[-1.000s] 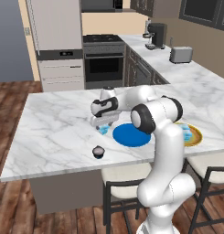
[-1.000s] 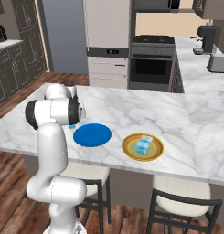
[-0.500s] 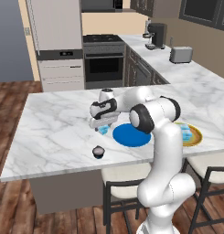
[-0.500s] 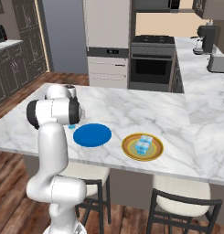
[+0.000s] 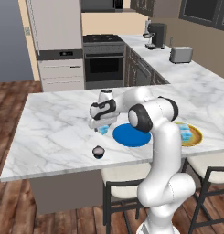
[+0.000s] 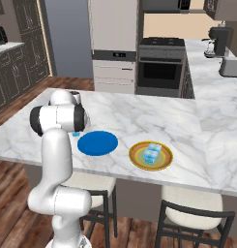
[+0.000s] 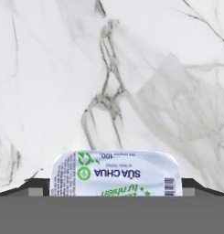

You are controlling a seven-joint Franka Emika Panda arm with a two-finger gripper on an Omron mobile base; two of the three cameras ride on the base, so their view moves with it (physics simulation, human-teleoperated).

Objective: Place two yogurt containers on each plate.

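Note:
My gripper [image 5: 101, 126] hangs open just above the marble island, straddling a pale blue yogurt container [image 5: 103, 130]. In the hand view that container's printed white lid [image 7: 115, 172] sits between the dark fingertips [image 7: 37, 185], and I cannot tell whether they touch it. The solid blue plate [image 5: 131, 135] lies bare just right of the gripper. A squat dark yogurt container [image 5: 98, 152] stands near the island's front edge. Two pale blue yogurt containers [image 5: 185, 133] rest on the yellow-rimmed plate [image 5: 197, 136]. From the right base, my arm hides the gripper, with the blue plate [image 6: 97, 143] and yellow plate [image 6: 150, 164] beside it.
The island's front edge [image 5: 63, 168] runs close to the dark cup, with stools below it. A toaster [image 5: 180, 55] and a coffee machine [image 5: 155, 35] stand on the far counter. An oven [image 5: 104, 66] is behind the island.
The hand has come down a little over the pale blue cup. The jaws stay wide and the plates and cups have not moved.

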